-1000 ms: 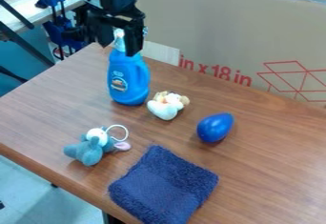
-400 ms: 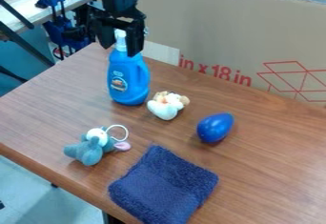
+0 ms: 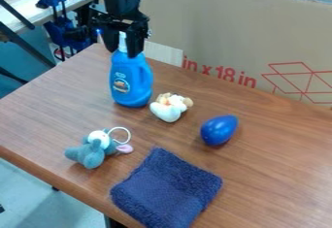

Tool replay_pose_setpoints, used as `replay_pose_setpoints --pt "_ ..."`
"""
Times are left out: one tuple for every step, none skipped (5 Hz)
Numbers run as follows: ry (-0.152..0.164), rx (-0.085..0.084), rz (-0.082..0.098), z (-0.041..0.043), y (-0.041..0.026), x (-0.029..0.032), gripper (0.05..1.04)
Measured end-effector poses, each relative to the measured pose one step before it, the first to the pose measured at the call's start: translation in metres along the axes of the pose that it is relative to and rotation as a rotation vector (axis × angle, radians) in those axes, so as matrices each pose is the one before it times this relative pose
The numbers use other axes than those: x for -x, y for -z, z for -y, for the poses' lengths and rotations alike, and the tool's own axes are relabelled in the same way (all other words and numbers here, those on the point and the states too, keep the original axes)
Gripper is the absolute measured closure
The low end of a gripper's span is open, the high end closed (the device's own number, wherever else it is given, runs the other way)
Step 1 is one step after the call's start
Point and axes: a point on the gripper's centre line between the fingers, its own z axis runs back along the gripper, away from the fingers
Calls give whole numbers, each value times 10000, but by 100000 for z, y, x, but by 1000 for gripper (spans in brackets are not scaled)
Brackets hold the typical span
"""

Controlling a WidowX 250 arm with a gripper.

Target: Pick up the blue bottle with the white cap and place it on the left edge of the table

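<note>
At the upper left, the black gripper (image 3: 123, 46) hangs over the back of the table, its fingers shut on the white cap (image 3: 123, 42) of a blue bottle (image 3: 131, 80). The bottle stands upright on the wooden table. Just right of its base lies a small white and tan plush toy (image 3: 170, 107). A shiny blue egg-shaped object (image 3: 219, 130) is farther right. Toward the front left rests a grey-blue plush toy (image 3: 94, 149) with a white loop. A folded dark blue cloth (image 3: 167, 189) lies near the front edge.
A large cardboard panel (image 3: 214, 33) with red print rises along the back edge of the wooden table (image 3: 272, 149). Behind the arm at the upper left are blue-handled tools (image 3: 58, 21) and another light-topped table (image 3: 26, 4).
The gripper's fingers have moved inward from wider apart to close against both sides of the cap. The bottle, toys, egg-shaped object and cloth have kept their places.
</note>
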Motion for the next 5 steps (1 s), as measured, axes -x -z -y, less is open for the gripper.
replay_pose_setpoints --pt "-279 -17 81 -277 180 241 581" --pt "-268 70 158 -120 -136 536 583" --pt "-173 129 145 -76 -93 379 583" --pt "-116 -60 228 15 -1036 565 583" --pt "-166 -208 774 -291 -3065 666 583"
